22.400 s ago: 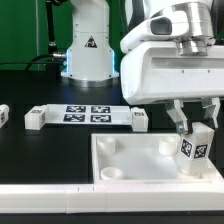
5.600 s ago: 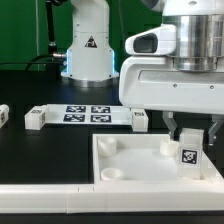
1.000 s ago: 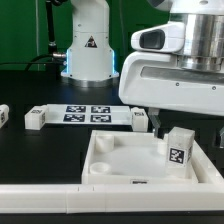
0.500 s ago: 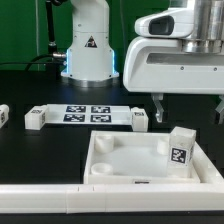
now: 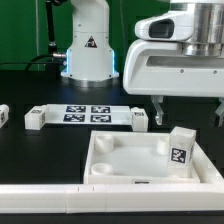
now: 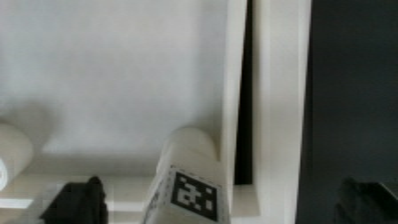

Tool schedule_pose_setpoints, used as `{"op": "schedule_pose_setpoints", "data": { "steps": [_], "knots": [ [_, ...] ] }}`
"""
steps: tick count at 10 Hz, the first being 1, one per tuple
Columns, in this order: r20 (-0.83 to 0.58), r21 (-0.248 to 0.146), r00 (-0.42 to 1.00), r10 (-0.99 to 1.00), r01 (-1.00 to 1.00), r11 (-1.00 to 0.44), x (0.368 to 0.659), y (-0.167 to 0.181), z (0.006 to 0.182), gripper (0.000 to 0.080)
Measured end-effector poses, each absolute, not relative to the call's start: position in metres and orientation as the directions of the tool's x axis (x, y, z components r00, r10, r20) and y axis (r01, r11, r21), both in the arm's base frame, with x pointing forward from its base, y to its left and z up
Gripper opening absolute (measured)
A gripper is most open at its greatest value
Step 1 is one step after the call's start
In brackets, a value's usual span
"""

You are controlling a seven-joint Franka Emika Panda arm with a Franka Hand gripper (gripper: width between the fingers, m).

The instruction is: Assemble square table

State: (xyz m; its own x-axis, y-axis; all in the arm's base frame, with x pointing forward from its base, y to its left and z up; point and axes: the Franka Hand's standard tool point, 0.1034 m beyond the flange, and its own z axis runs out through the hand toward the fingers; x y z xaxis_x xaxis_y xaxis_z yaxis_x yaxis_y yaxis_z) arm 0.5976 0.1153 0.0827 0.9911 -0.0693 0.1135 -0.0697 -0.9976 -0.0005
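Observation:
The white square tabletop (image 5: 120, 158) lies at the front, rim up, with round corner sockets. One white leg (image 5: 180, 147) with a black-white tag stands upright in its corner at the exterior view's right. My gripper (image 5: 190, 112) hangs above that leg, open and empty, with a finger (image 5: 160, 108) on either side and clear of it. In the wrist view the leg (image 6: 192, 185) shows below me between the dark fingertips (image 6: 80, 200), on the tabletop's white floor (image 6: 125, 80). Two more legs (image 5: 36, 118) (image 5: 138, 119) lie behind the tabletop. Another leg (image 5: 3, 113) lies at the left edge.
The marker board (image 5: 88, 113) lies between the two loose legs. A long white border bar (image 5: 50, 200) runs along the front. The robot base (image 5: 88, 50) stands at the back.
My gripper has let go of the leg and now hangs open above it. The leg stays upright in the tabletop's corner.

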Motion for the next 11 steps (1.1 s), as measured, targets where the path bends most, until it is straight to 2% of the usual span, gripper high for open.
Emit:
{"op": "schedule_pose_setpoints", "data": {
  "steps": [2, 3, 7, 8, 9, 10, 11],
  "knots": [
    [0.107, -0.003, 0.993, -0.050, -0.050, -0.999, 0.543, 0.124, 0.065, 0.0649],
    [0.094, -0.001, 0.995, -0.045, -0.045, -0.999, 0.532, 0.124, 0.064, 0.0649],
    [0.097, -0.001, 0.994, -0.045, -0.045, -0.999, 0.535, 0.124, 0.063, 0.0649],
    [0.104, -0.005, 0.993, -0.047, -0.047, -0.999, 0.521, 0.122, 0.057, 0.0649],
    [0.076, -0.002, 0.996, -0.050, -0.050, -0.999, 0.490, 0.115, 0.046, 0.0649],
    [0.061, 0.005, 0.997, -0.039, -0.040, -0.999, 0.471, 0.107, 0.043, 0.0649],
    [0.067, 0.007, 0.998, -0.021, -0.021, -1.000, 0.466, 0.096, 0.045, 0.0649]
  ]
}}
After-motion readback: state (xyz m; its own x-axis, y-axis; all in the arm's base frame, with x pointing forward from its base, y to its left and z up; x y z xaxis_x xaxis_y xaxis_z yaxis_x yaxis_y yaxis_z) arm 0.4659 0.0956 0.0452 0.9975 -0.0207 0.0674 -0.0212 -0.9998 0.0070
